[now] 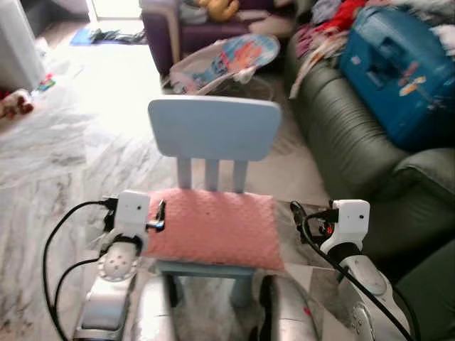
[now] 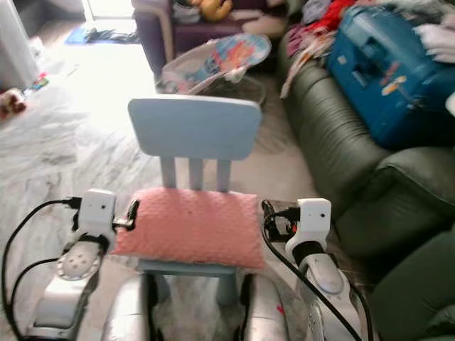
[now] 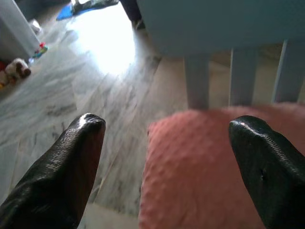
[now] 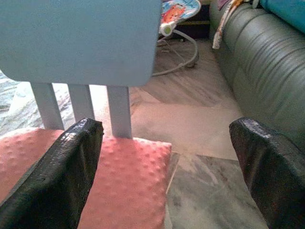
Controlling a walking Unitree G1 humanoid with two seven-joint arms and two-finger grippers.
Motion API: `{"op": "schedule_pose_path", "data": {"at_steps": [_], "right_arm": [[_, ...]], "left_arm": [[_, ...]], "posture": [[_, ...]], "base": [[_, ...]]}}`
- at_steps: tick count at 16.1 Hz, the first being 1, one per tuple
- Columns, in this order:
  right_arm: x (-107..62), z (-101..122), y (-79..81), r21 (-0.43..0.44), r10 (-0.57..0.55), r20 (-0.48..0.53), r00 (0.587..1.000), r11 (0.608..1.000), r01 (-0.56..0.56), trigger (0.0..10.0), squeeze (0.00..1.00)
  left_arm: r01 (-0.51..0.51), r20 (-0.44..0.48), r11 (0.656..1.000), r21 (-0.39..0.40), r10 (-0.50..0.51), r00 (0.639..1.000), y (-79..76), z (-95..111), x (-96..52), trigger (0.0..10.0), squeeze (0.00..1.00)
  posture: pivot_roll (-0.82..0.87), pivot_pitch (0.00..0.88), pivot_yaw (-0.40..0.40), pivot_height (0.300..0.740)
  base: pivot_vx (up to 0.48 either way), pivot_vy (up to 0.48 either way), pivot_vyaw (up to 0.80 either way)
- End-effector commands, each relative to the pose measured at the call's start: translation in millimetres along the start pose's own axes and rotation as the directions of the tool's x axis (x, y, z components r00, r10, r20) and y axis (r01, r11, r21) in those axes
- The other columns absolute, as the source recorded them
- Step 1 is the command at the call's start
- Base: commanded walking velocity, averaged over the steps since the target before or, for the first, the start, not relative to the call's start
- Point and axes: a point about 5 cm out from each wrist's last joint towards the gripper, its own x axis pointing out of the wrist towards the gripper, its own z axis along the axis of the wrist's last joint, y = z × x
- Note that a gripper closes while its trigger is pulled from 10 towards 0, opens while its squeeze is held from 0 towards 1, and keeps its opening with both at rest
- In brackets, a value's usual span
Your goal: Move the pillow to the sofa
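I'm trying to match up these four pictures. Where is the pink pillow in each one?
Left eye view: pink pillow on the chair seat, lower centre.
Right eye view: same place, slightly further left.
Left wrist view: its corner between the left gripper fingers.
Right wrist view: its other end at the right gripper.
Shared landmark: the light blue chair back slats.

- The pink pillow [image 1: 213, 227] covers the blue chair's [image 1: 213, 128] seat, so only the front rim peeks out.
- The chair's legs vanish behind the robot's own body.
- The blue suitcase [image 1: 398, 71] on the sofa [image 1: 341, 135] runs off the picture's edge.
- The toy [image 1: 15, 103] on the floor is too blurred to identify.
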Motion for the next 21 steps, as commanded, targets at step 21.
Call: {"op": "schedule_pose_path", "data": {"at_steps": [21], "right_arm": [[50.9, -24.2, 36.1, 0.106, 0.217, -0.278, 0.936, 0.975, -0.195, 10.0, 0.0]], "left_arm": [[-0.158, -0.079, 0.986, 0.058, 0.162, 0.984, 52.8, -2.9, 71.2, 10.0, 0.0]], "posture": [[-0.01, 0.342, -0.106, 0.486]], "base": [[0.0, 0.0, 0.0]]}}
